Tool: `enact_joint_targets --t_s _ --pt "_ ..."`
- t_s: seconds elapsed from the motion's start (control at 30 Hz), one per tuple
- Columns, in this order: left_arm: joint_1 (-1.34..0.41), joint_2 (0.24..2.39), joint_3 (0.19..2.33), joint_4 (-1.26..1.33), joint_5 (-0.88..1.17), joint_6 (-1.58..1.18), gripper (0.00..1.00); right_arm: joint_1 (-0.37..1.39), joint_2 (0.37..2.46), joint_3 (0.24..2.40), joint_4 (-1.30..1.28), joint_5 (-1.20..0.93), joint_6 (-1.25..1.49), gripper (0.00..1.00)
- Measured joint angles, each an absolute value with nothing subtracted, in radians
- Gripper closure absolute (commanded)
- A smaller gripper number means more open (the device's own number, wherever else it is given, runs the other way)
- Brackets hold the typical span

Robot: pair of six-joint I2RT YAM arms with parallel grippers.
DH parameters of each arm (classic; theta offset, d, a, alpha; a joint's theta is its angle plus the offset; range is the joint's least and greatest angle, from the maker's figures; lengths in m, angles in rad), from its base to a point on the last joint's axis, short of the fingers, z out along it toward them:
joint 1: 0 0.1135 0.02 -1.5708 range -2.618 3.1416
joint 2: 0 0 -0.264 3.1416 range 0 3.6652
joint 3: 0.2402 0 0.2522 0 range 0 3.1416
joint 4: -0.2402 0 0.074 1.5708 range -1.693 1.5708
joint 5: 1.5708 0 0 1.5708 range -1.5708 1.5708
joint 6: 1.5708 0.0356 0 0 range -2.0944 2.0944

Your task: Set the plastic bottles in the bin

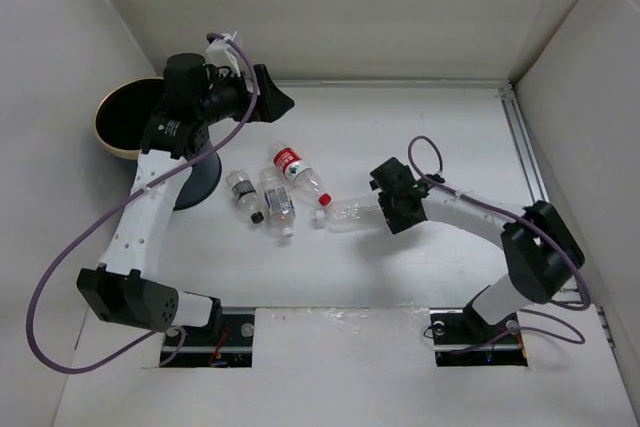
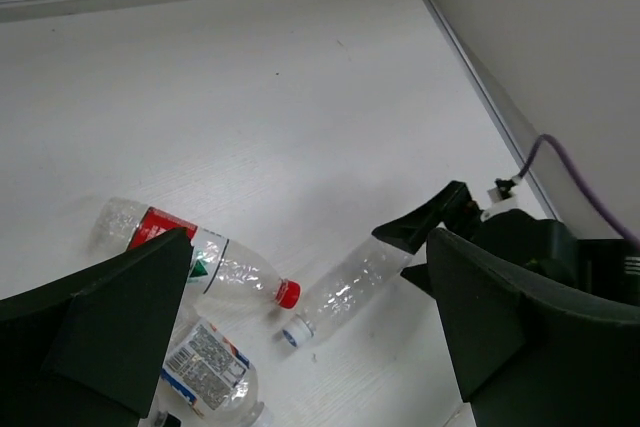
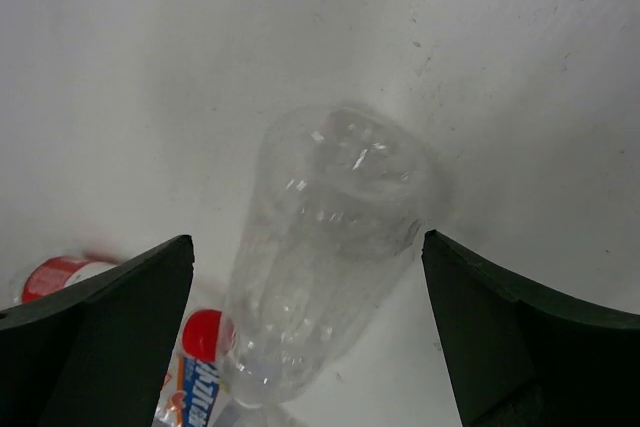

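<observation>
Several small clear bottles lie on the white table. An unlabelled bottle (image 1: 350, 215) lies between the spread fingers of my right gripper (image 1: 383, 211), which is open and does not touch it; it fills the right wrist view (image 3: 330, 247). To its left lie a red-labelled, red-capped bottle (image 1: 299, 174), a white-and-blue-labelled bottle (image 1: 278, 203) and a smaller black-capped bottle (image 1: 243, 195). My left gripper (image 1: 276, 99) is open and empty, raised beside the navy, gold-rimmed bin (image 1: 101, 130) at far left. The left wrist view shows the red bottle (image 2: 190, 252) and the unlabelled bottle (image 2: 350, 287).
White walls close in the table on the left, back and right. A metal rail (image 1: 527, 162) runs along the right side. The left arm's links (image 1: 150, 207) pass over the bin's near side. Cables loop off both arms.
</observation>
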State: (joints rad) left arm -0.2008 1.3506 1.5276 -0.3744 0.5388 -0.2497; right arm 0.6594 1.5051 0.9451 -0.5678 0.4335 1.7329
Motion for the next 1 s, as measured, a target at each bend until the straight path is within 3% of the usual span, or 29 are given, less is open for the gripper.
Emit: enact_joint_targets --t_s 0.13,0.17,0.23,0.27,0.3,0.33,0.37,0.4,0.6,0.73,1.0 --pt "-0.201 1.349 1.523 -0.345 0.557 -0.249 0.00 0.646 1.625 0.945 -0.509 0.364 1.739 0.09" --pt "-0.201 1.348 1.519 -0.338 0.560 -0.249 0.00 0.642 1.642 0.963 -0.489 0.351 1.742 0.23" --pt "-0.201 1.349 1.514 -0.335 0.562 -0.249 0.00 0.641 1.659 0.971 -0.466 0.336 1.745 0.37" --pt "-0.201 1.349 1.512 -0.336 0.563 -0.249 0.00 0.638 1.673 0.972 -0.462 0.326 1.744 0.50" --pt "-0.201 1.349 1.511 -0.334 0.563 -0.249 0.00 0.635 1.678 0.976 -0.458 0.322 1.745 0.78" --pt "-0.201 1.349 1.509 -0.332 0.563 -0.249 0.00 0.633 1.676 0.976 -0.457 0.320 1.740 0.89" --pt "-0.201 1.349 1.509 -0.332 0.563 -0.250 0.00 0.628 1.676 0.976 -0.464 0.319 1.743 0.90" --pt "-0.201 1.349 1.505 -0.328 0.565 -0.251 0.00 0.624 1.670 0.976 -0.471 0.316 1.740 1.00" --pt "-0.241 1.390 1.503 -0.320 0.564 -0.261 0.00 0.587 1.581 0.980 -0.647 0.378 1.670 1.00" --pt "-0.408 1.515 1.591 -0.331 0.546 -0.254 0.00 0.546 1.444 1.000 -0.690 0.431 1.534 1.00" --pt "-0.661 1.784 1.833 -0.388 0.555 -0.210 0.00 0.335 1.176 1.026 -0.406 0.350 1.064 1.00"
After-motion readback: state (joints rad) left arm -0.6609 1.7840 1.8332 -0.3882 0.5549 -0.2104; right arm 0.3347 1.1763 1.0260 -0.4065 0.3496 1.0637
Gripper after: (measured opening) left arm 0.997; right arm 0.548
